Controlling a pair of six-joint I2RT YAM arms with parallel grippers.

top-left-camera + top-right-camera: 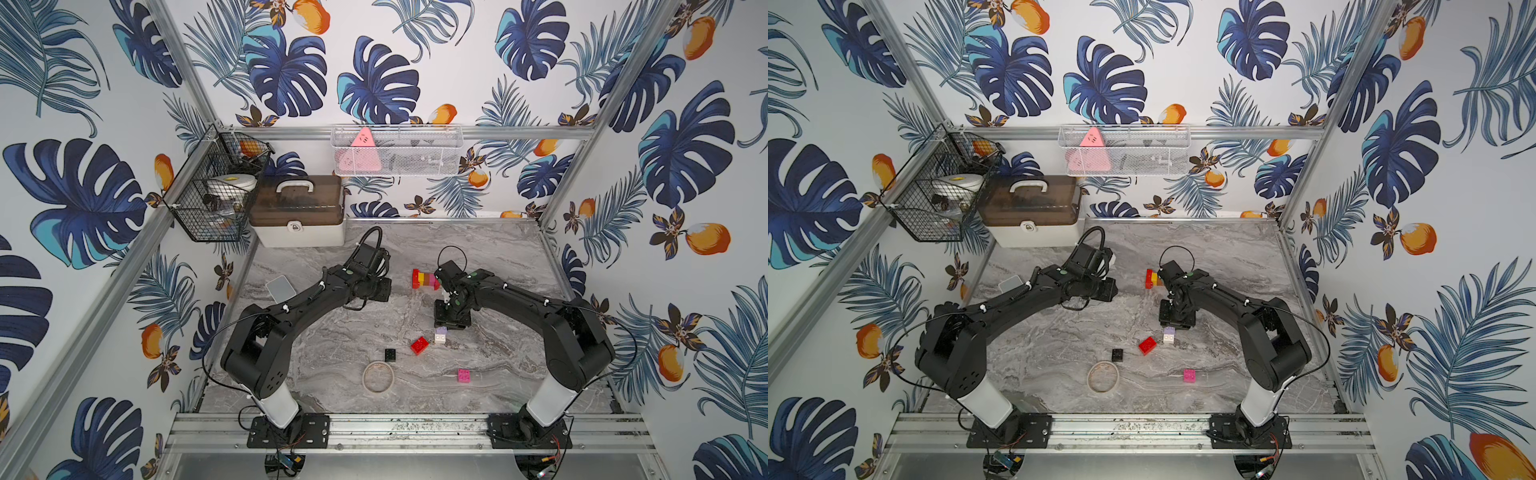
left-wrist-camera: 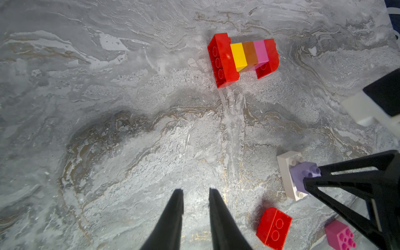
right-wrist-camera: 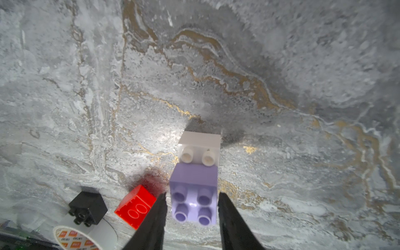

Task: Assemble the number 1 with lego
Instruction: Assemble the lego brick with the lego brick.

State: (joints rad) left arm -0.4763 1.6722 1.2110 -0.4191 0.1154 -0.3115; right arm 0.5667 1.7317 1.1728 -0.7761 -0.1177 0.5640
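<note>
Top views, right hand: my right hand [image 1: 452, 318] points down over the lilac brick [image 1: 441, 331], which is pressed onto the white brick [image 1: 440, 339]. I judge this pair is the next piece for the number. The hand's own body hides its fingertips here.
Top views, left hand: my left hand [image 1: 376, 289] hangs well apart from every brick, I judge to leave room. Its fingertips are hidden too.
Top views, stack: the red, yellow, orange, pink and red stack [image 1: 424, 279] lies on its side on the counter [image 1: 332, 332], between my two hands. In a top view my right arm hides all of the stack [image 1: 1152, 278] but its red and yellow end.
Top views, loose lego: the red brick [image 1: 419, 345] lies just beside the pair. The black brick [image 1: 390, 354] and pink brick [image 1: 464, 375] lie nearer my bases than my right hand, only the black one near the tape ring [image 1: 378, 377].
Left wrist, left hand: my left hand [image 2: 195, 191] has its fingers slightly apart, with nothing between them and bare counter ahead.
Left wrist, right hand: one of my right hand's fingers [image 2: 337, 184] touches the lilac brick [image 2: 303, 175]. The frame edge cuts off the rest.
Right wrist, right hand: my right hand [image 3: 191, 194] straddles the lilac brick [image 3: 192, 205]. One finger touches it and the other is a sliver off at most, so I cannot tell whether the clamp is made.
Right wrist, cut off: the tape ring [image 3: 86, 238] runs out of frame.
</note>
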